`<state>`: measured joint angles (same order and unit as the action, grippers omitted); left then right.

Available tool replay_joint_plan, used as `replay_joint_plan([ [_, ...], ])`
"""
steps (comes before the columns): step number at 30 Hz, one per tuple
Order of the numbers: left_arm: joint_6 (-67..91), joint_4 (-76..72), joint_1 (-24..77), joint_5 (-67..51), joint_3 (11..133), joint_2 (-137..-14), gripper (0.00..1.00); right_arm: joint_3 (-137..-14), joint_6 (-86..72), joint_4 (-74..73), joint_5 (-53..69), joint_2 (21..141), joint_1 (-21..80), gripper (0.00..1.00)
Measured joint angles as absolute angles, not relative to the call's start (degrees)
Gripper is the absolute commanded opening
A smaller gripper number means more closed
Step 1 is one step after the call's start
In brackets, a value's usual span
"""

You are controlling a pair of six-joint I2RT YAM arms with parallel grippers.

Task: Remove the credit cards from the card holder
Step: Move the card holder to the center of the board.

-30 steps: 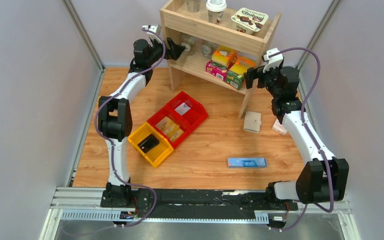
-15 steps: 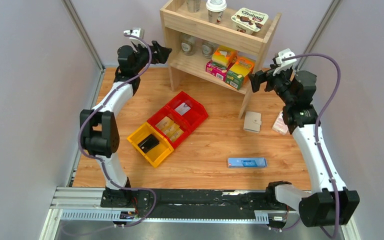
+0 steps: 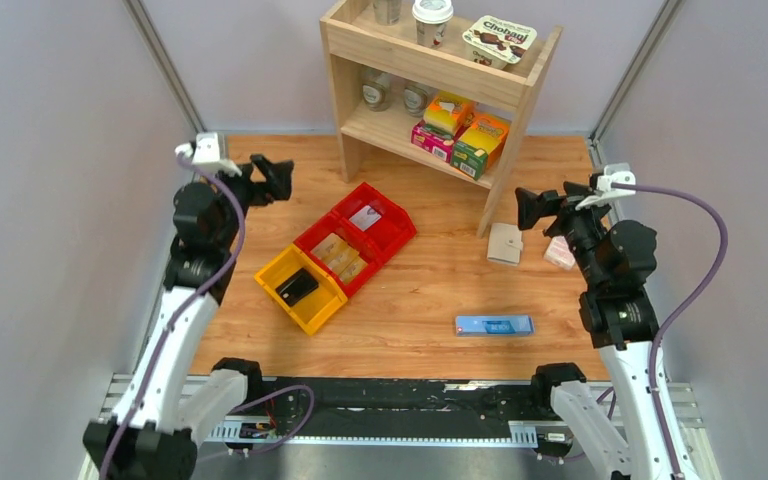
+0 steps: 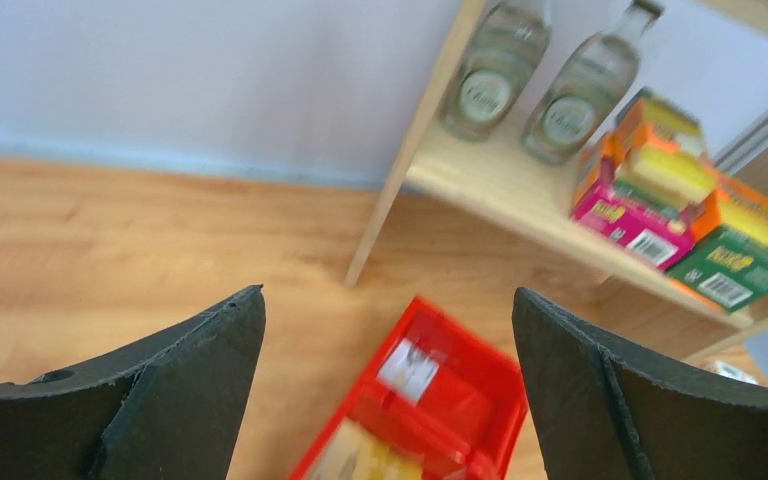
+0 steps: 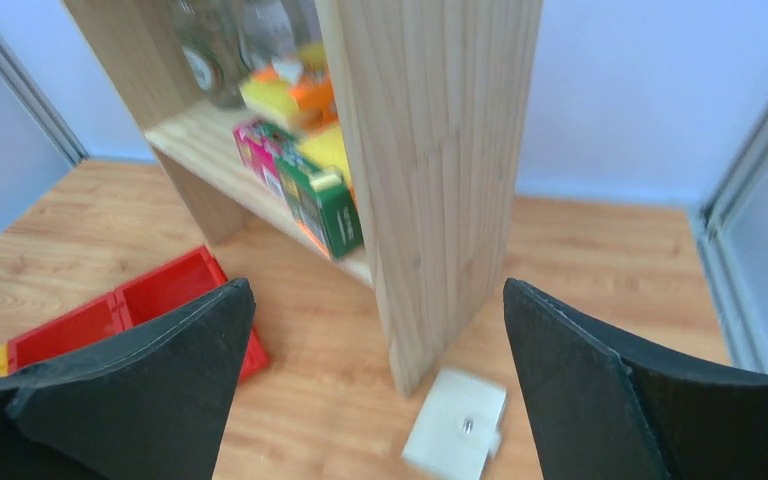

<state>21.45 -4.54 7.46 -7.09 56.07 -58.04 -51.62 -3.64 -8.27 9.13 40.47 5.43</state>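
Note:
The card holder [image 3: 505, 243] is a closed cream-beige wallet with a snap. It lies flat on the wooden table beside the foot of the shelf's side panel. It also shows in the right wrist view [image 5: 457, 424], low between the fingers. No cards are visible. My right gripper [image 3: 530, 207] is open and empty, held in the air just right of and above the card holder. My left gripper [image 3: 272, 178] is open and empty, far off at the table's left, above the bins; in its wrist view the gripper [image 4: 388, 330] frames the red bin.
A wooden shelf [image 3: 440, 75] with bottles, cups and boxes stands at the back. Red bins [image 3: 360, 235] and a yellow bin [image 3: 300, 288] sit left of centre. A long blue box [image 3: 494, 325] lies near the front. A small pink-white packet [image 3: 560, 253] lies right of the card holder.
Both arms have swung back from the shelf towards the near edge. The left gripper moved left and up, the right gripper moved right and up. Nothing on the table moved.

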Motion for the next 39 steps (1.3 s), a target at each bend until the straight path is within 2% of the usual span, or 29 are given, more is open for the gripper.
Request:
replay_joint_plan([
  [7,22.3,13.2,7.5,4.0,41.5,-33.0,1.0,-46.3,-12.1,-17.4,0.9,39.0,6.6,1.0],
  [15,23.0,28.9,7.5,11.9,37.7,-12.5,1.0,-46.2,-23.3,-21.3,-1.1,55.3,5.0,1.0],
  [19,21.5,32.3,7.5,13.1,38.0,-11.0,0.99,-46.0,-29.0,-22.0,2.6,64.8,-1.3,0.98],
  [23,19.7,34.3,7.5,14.6,38.0,-11.9,0.97,-43.3,-32.3,-19.8,7.7,70.8,-7.4,0.75],
  [28,18.5,35.4,7.5,15.6,38.0,-14.2,0.97,-39.4,-34.9,-16.4,14.3,78.4,-12.5,0.63],
  [39,17.4,35.6,7.5,15.6,38.0,-14.5,0.97,-38.3,-36.4,-6.0,21.9,86.8,-13.6,0.52],
])
